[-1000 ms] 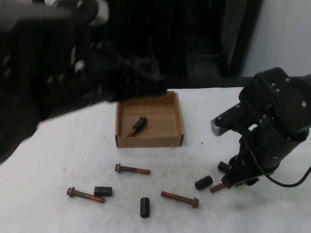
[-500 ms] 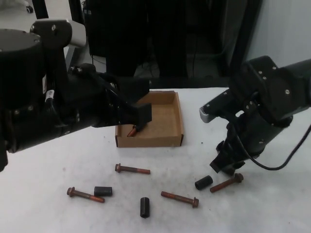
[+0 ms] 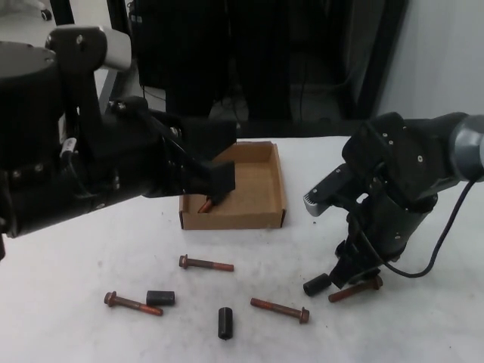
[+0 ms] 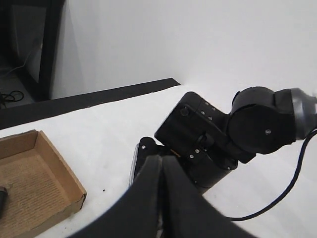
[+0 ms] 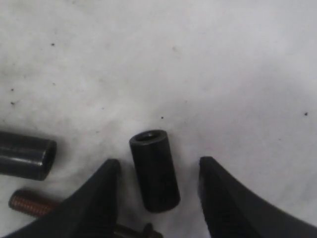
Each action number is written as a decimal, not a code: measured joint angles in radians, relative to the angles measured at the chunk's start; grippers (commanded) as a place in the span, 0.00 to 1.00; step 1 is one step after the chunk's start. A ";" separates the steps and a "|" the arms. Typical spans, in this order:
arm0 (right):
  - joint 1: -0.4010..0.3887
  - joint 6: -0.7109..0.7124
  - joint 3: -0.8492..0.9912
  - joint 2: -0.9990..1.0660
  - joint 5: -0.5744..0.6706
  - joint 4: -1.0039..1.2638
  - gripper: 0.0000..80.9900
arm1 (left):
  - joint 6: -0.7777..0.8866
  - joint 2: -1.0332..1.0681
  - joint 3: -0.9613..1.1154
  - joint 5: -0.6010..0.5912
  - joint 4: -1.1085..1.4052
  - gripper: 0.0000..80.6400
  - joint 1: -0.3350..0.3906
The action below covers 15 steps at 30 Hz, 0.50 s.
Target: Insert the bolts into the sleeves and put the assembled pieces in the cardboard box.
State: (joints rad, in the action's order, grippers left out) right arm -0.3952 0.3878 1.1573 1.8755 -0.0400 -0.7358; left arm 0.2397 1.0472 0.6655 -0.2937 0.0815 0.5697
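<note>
The cardboard box (image 3: 269,189) stands at mid-bench with one assembled piece (image 3: 206,204) in it, partly hidden by my left gripper (image 3: 219,179). That gripper (image 4: 161,161) hovers shut by the box's left side with nothing in it. My right gripper (image 5: 158,161) is low and open, and a black sleeve (image 5: 154,171) lies between its fingers (image 5: 106,198). In the high view the right gripper (image 3: 354,271) stands beside another sleeve (image 3: 317,284) and a rusty bolt (image 3: 354,288). Three more bolts (image 3: 206,264) and two sleeves (image 3: 160,297) lie across the front.
The second sleeve (image 5: 25,154) and a bolt's threaded end (image 5: 29,204) lie close beside my right gripper's finger. The left arm's bulk (image 3: 68,159) covers the bench's left rear. The box (image 4: 29,183) has low walls. The right arm's cable (image 3: 442,242) loops at the right.
The left arm swung toward the front and its gripper settled by the box's left side. The right gripper lifted, shifted left and came down again around a sleeve; the bolt beside it shifted.
</note>
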 measured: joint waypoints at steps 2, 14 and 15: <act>0.001 0.000 0.005 0.003 0.000 -0.004 0.55 | -0.004 -0.008 -0.002 -0.003 0.000 0.01 0.000; 0.002 0.003 0.007 0.008 0.050 -0.011 0.00 | -0.130 -0.016 -0.009 0.078 -0.259 0.01 0.000; 0.002 0.003 0.007 0.008 0.054 -0.011 0.00 | -0.147 -0.018 -0.009 0.099 -0.275 0.01 0.000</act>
State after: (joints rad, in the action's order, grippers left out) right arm -0.3928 0.3911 1.1647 1.8832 0.0141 -0.7468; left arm 0.0925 1.0290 0.6564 -0.1943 -0.1938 0.5697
